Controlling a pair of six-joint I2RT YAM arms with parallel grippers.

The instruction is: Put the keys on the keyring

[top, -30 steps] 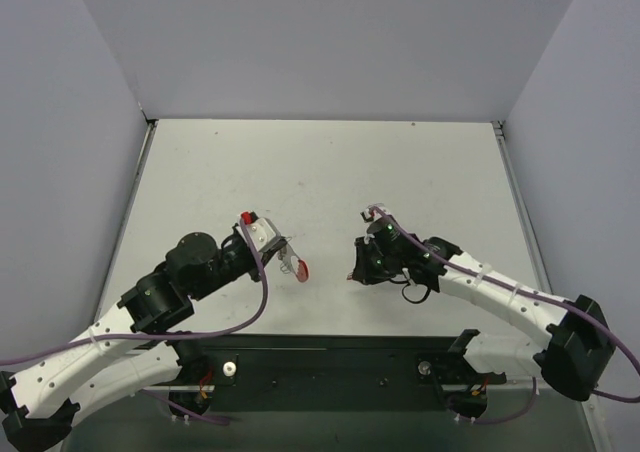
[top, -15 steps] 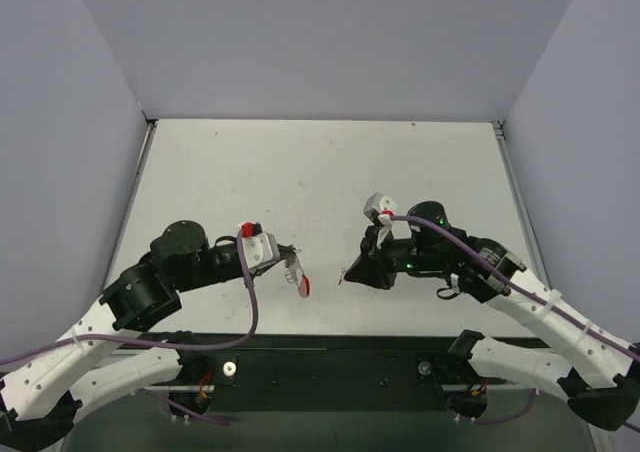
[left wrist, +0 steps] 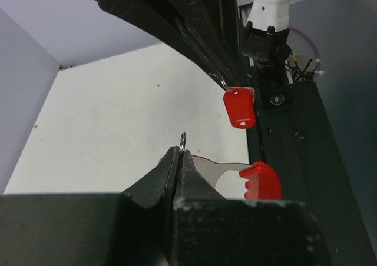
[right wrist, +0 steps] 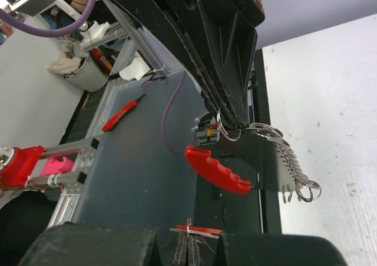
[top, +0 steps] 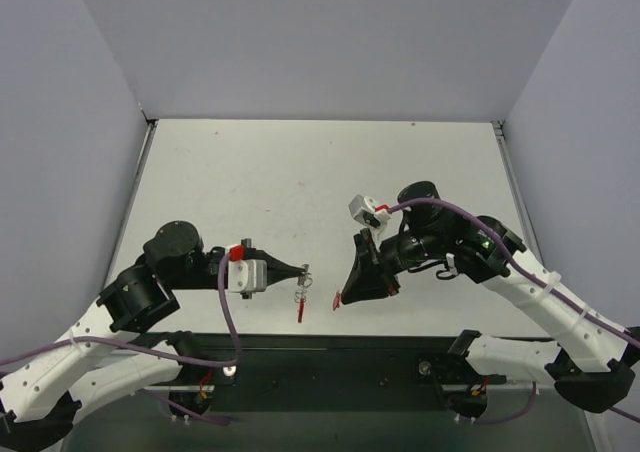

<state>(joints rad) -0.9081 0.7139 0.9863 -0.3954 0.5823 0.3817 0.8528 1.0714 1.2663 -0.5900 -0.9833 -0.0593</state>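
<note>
The keyring hangs from my left gripper (top: 303,269), which is shut on its thin wire ring. Its curved red band (top: 301,309) dangles below the fingertips. In the left wrist view the jaws (left wrist: 181,152) pinch the ring, with the red band (left wrist: 261,180) and a silver plate just to the right. The right wrist view shows the red band (right wrist: 218,169) and a silvery coil of loops (right wrist: 293,166). My right gripper (top: 344,294) is shut on the key, whose red head (left wrist: 240,107) hangs a short way from the keyring. At its own jaws (right wrist: 188,235) the key shows edge-on.
The black mounting rail (top: 330,357) with both arm bases runs along the near edge, right below both grippers. Purple cables (top: 235,317) loop off each wrist. Grey walls close in the white table (top: 320,172) at the back and sides.
Both grippers have come up toward the near edge and closer together. The left one now points right with the keyring dangling. The right one has swung left and up with the key.
</note>
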